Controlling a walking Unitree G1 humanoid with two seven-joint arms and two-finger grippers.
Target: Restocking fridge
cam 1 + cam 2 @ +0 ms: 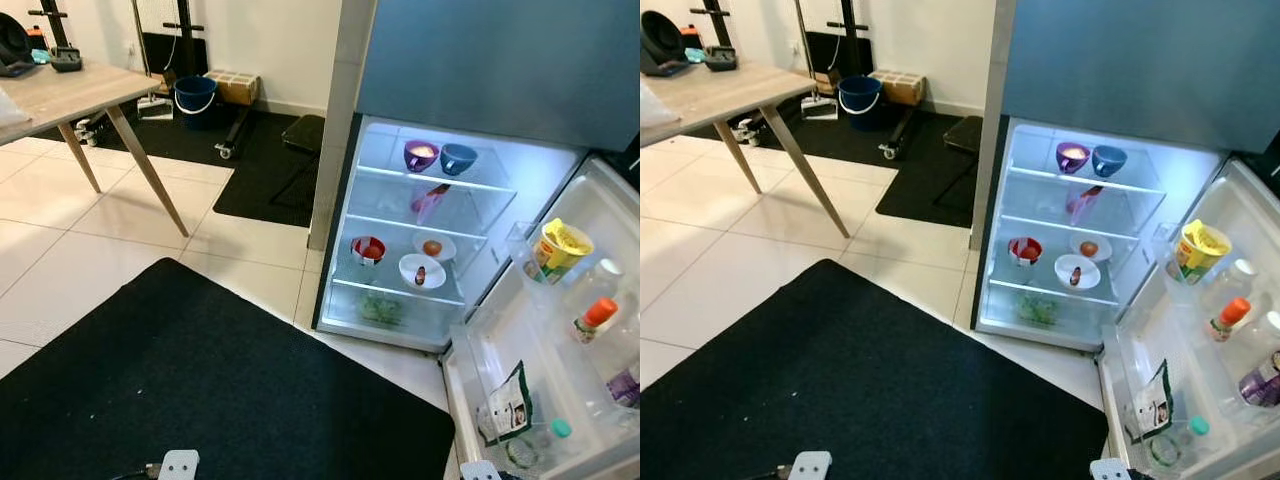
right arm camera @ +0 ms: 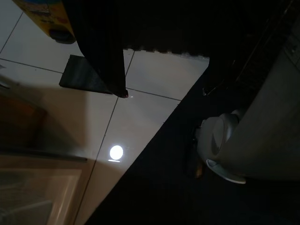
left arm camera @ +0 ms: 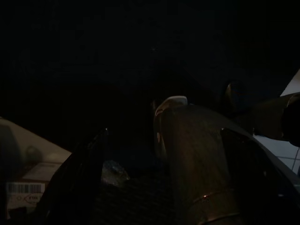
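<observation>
Neither claw's state can be told: the left wrist view is nearly black, and in the right wrist view one dark finger hangs over pale floor tiles with its partner out of sight. Both arms seem to hang idle at the robot's sides, carrying nothing that can be made out.

The fridge stands in the upper right of the frame, lit inside, with its door swung wide toward the lower right. On the top shelf sit a purple bowl and a blue bowl, side by side. Lower down are a red bowl, a small plate holding something orange, and a white bowl. Something green lies in the bottom drawer. The door racks hold a yellow tub, an orange-capped bottle and a printed pouch.

A wooden table fills the upper left, with dark objects at its far end too small to name. A black mat covers the floor in the lower part of the frame.

The step in hand looks like fetching stock, so the robot probably needs to turn toward the table. To do it well, it should keep clear of the open door while turning, mind the mat's edge underfoot, and note the free room on the middle shelf for what it brings.
</observation>
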